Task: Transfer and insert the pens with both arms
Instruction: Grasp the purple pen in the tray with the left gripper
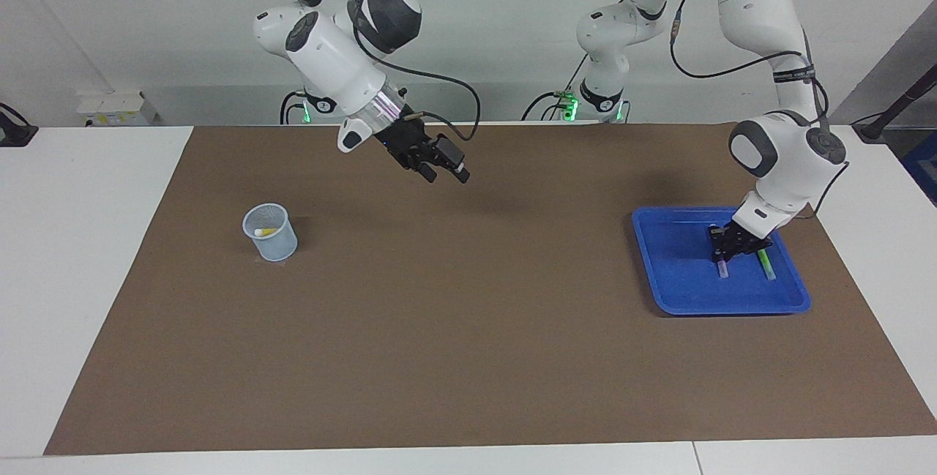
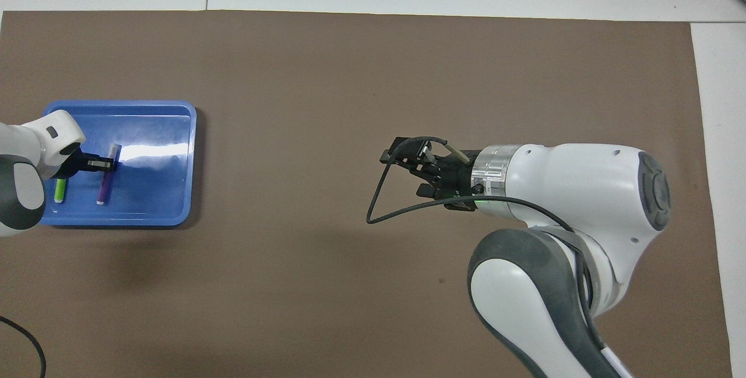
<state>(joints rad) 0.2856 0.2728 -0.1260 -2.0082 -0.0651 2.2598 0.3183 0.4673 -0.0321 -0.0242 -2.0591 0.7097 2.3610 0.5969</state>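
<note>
I see the left gripper (image 1: 725, 254) down inside the blue tray (image 1: 789, 301), at the left arm's end of the table. Its fingers are down at the purple pen (image 2: 106, 180), one on each side, but I cannot tell if they pinch it yet. The green pen (image 1: 766, 266) lies just beside it in the tray, closer to the tray's outer edge. The two pens are near each other but do not touch. The tray walls are low, and the tray floor toward the middle of the table is bare.

My right gripper (image 1: 444, 166) hangs in the air over the brown mat (image 1: 468, 328), near the middle, with its fingers wide apart and nothing in them. A black cable (image 2: 379, 203) loops off its wrist.

The cup (image 1: 270, 232) stands toward the right arm's end of the table, and the yellow pen (image 1: 263, 231) lies inside it. Between the cup and the tray I see only flat mat, so there is lots of room to move.
</note>
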